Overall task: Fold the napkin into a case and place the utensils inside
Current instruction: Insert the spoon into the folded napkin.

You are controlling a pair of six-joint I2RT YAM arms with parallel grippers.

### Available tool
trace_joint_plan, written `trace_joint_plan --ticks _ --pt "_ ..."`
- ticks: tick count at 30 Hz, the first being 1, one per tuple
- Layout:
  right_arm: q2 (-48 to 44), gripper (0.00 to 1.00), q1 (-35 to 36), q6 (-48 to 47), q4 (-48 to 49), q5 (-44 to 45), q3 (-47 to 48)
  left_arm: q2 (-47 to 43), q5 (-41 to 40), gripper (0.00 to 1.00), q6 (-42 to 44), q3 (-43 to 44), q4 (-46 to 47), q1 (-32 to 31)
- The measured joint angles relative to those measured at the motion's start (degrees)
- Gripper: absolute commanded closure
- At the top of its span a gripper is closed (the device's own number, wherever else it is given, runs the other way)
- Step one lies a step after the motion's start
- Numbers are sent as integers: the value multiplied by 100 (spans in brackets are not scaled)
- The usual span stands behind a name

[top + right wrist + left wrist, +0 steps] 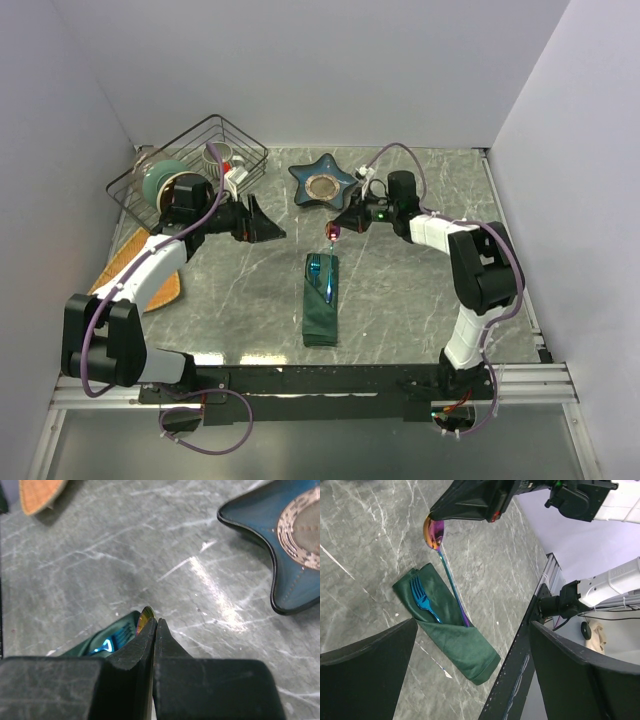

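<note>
From above, the case lies as a narrow, dark green folded rectangle on the grey marbled tabletop, lengthwise near the middle, between the two arms. The blue fork rests on its far end. Just beyond that end, the right tool is clamped on the bowl of the pink-magenta spoon. The left tool hovers to the left, well apart from the cloth, its fingers spread wide and empty. A star-shaped blue dish sits behind the right tool, a wire basket stands in the far left corner, and an orange-tan mat lies partly under the left arm.

The left wrist view looks between the left tool's two parted fingers at the case. The fork's tines point outward and its handle disappears under a diagonal fold. The spoon's thin handle runs down to the same fold, while the right tool pinches the upper rim of its bowl.

In the right wrist view, the right tool's fingers press together, with a sliver of the spoon showing at their tips. Below are a corner of green cloth and a glimpse of the fork. The dish is at the upper right, and the mat is at the upper left.
</note>
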Motion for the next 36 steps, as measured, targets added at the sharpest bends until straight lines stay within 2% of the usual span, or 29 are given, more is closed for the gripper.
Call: trace_joint_plan --ticks 22,36 --pt "197 100 116 -286 -321 129 280 264 0 1 0 186 -63 26" --pt "192 100 232 245 181 120 -382 212 0 1 24 181 -57 37"
